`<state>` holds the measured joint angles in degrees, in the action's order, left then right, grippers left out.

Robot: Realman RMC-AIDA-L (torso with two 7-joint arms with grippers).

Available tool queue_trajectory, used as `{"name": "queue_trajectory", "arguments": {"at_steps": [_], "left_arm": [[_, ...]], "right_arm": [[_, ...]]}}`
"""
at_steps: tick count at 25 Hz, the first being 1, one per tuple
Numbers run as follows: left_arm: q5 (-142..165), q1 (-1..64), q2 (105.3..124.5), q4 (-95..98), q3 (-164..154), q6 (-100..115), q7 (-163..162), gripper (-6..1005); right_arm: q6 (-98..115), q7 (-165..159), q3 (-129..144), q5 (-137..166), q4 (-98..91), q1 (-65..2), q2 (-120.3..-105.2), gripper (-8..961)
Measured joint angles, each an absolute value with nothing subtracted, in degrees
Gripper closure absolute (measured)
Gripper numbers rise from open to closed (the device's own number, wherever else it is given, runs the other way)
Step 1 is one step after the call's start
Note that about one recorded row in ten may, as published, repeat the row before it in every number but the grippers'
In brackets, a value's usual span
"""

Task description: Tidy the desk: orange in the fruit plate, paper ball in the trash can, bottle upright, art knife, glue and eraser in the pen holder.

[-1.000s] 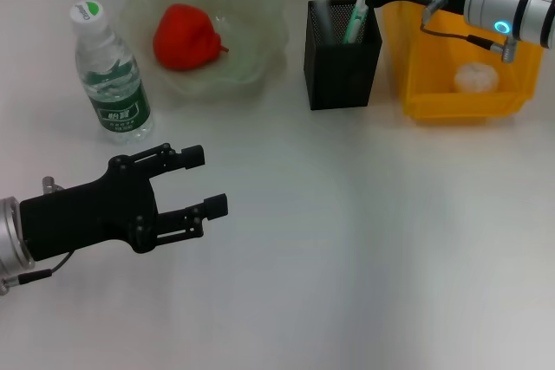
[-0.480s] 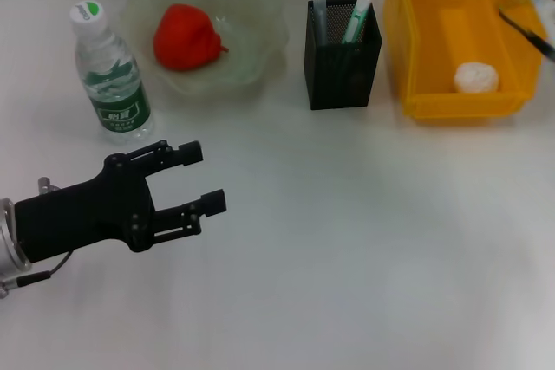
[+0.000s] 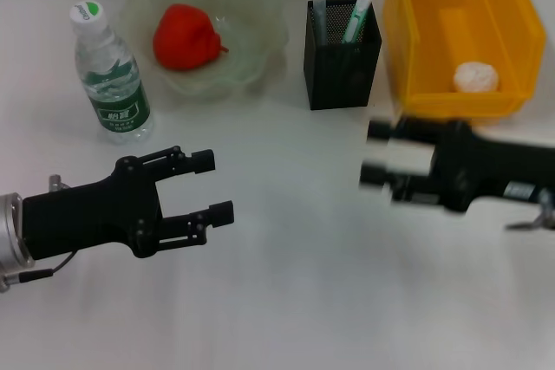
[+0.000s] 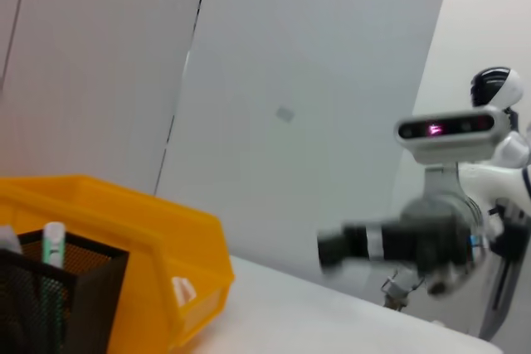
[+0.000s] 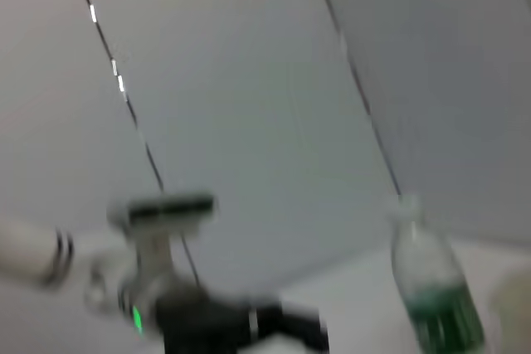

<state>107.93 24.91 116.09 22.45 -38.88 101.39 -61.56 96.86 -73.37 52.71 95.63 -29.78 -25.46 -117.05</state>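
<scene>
The orange (image 3: 185, 36) lies in the fruit plate (image 3: 260, 15). Left of it the bottle (image 3: 108, 75) stands upright, also seen in the right wrist view (image 5: 431, 296). The paper ball (image 3: 476, 77) rests inside the trash can (image 3: 416, 58). In the pen holder (image 3: 341, 71) stand a green-capped stick (image 3: 355, 19) and a grey one (image 3: 319, 16); which is the art knife or the glue I cannot tell. The eraser is hidden. My left gripper (image 3: 214, 185) hovers open and empty at the front left. My right gripper (image 3: 371, 153) is open and empty in front of the trash can.
The left wrist view shows the trash can (image 4: 141, 246), the pen holder (image 4: 58, 296) and the right gripper (image 4: 332, 246) farther off. Bare table lies between the two grippers and along the front edge.
The right arm left the spot over the pen holder, swung out of view, and now moves above the table in front of the trash can. The left gripper shifted slightly right.
</scene>
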Motion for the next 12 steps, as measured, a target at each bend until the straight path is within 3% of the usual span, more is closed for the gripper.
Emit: {"name": "queue_trajectory", "arguments": {"at_steps": [5,12], "left_arm": [[108.6,25.1,115.97,22.7,-38.9,100.5,-63.6,213],[110.2,25.3,115.89,22.8,-39.0,100.7,-64.5,213]], "right_arm": [[93.7,-70.1,53.0,99.5,-29.3,-26.2,-117.54,240],[93.5,-67.6,53.1,100.2,-28.9,-27.2,-116.97,240]]}}
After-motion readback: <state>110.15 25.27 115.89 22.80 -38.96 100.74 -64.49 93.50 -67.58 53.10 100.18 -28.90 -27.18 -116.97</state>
